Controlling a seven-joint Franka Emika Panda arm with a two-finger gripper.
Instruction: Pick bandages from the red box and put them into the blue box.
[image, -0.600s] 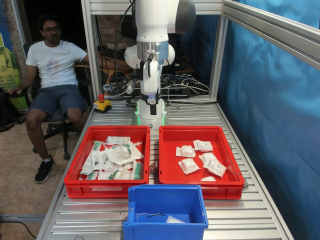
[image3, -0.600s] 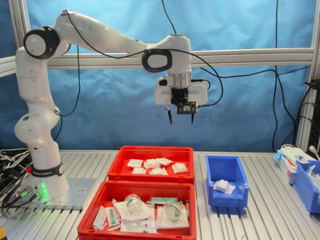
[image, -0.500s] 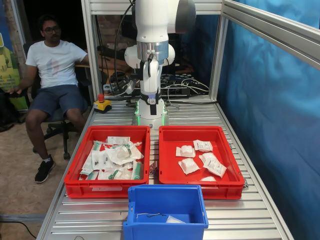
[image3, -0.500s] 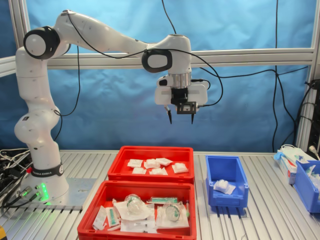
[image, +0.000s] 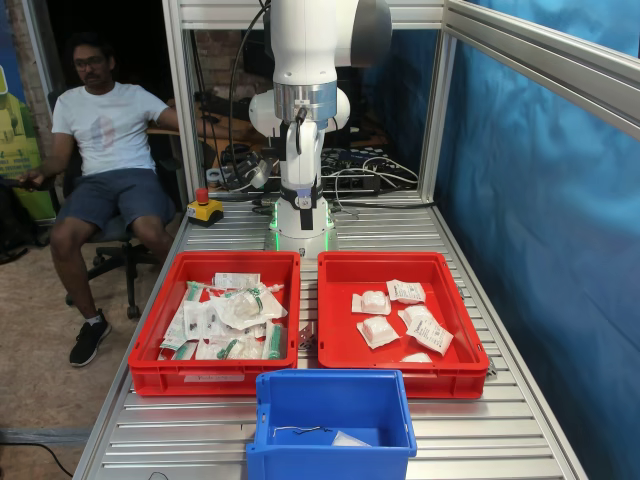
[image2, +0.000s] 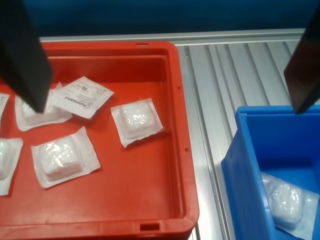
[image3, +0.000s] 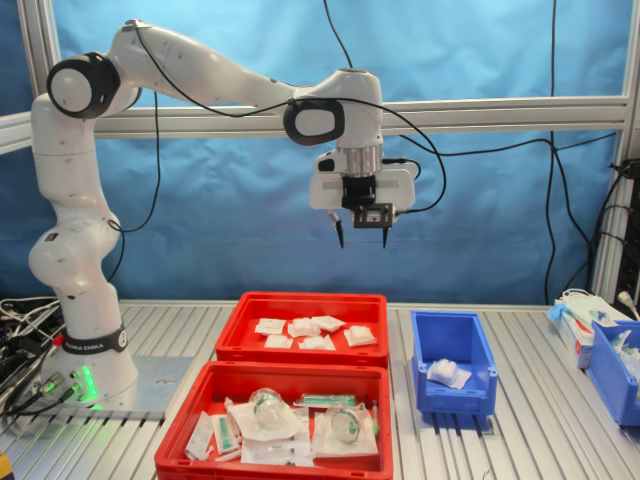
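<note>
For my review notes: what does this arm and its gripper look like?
A glossy white arm with rounded segments and black joint rings. Black cables run along it. Its base glows green. The white-bodied gripper has a black block and two thin dark jaws.

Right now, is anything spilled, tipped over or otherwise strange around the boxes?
Nothing stands out. The bandages all lie inside the red box, one is in the blue box, and none is on the table. The end effector hangs open and empty above the boxes.
</note>
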